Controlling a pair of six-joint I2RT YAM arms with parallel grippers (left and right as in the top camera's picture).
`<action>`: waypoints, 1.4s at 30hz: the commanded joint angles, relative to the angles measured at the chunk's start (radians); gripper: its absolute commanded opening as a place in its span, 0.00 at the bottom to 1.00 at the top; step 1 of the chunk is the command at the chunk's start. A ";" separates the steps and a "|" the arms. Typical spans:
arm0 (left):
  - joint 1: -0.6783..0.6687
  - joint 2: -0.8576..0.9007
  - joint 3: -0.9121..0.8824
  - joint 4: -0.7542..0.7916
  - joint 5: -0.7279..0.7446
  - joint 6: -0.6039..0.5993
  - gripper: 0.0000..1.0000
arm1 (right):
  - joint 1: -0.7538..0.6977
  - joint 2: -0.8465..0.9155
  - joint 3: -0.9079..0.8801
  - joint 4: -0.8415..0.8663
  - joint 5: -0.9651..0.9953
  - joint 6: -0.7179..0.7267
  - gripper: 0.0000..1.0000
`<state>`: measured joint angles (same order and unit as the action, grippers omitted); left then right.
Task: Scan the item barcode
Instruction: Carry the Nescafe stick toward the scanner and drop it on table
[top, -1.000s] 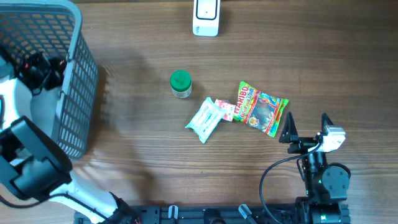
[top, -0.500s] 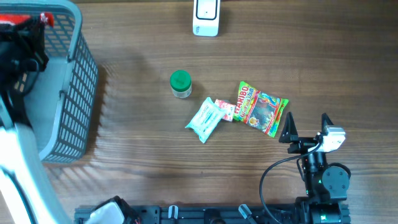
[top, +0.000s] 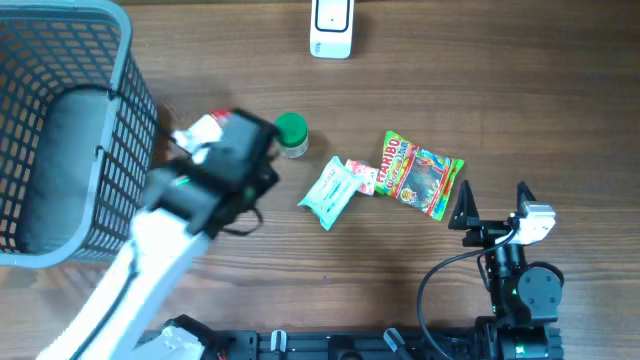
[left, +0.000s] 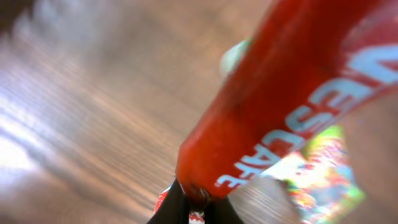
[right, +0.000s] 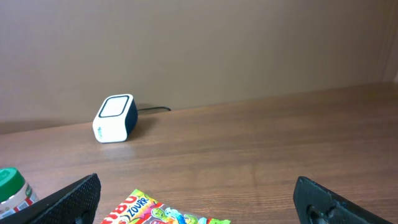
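Currently we see the left gripper (left: 194, 205) clamped on a red glossy sachet (left: 280, 93). The right gripper (top: 492, 198) stands released beside the colourful candy bag (top: 420, 175).

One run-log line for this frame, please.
left gripper: shut on red Nescafe packet | right gripper: open, empty | scanner: packet not yet at it

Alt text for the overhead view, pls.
The blurred left hand, shut on a red-and-white packet, reaches across a wooden table beside a green-lidded jar. A grey basket sits at the left, a white scanner at the top edge, and a Haribo bag near the open right hand.
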<state>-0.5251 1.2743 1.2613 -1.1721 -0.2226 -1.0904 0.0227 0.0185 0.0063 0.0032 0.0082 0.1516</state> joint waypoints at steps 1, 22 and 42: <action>-0.048 0.153 -0.130 0.028 0.004 -0.348 0.04 | -0.003 -0.005 -0.001 0.003 0.006 -0.014 1.00; -0.257 0.594 -0.253 0.746 0.417 -0.564 0.04 | -0.003 -0.005 -0.001 0.003 0.006 -0.014 1.00; -0.343 0.414 -0.253 0.679 0.304 -0.533 1.00 | -0.003 -0.005 -0.001 0.003 0.006 -0.014 1.00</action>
<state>-0.8577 1.7844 1.0199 -0.4683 0.1673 -1.6459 0.0227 0.0185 0.0059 0.0029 0.0082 0.1516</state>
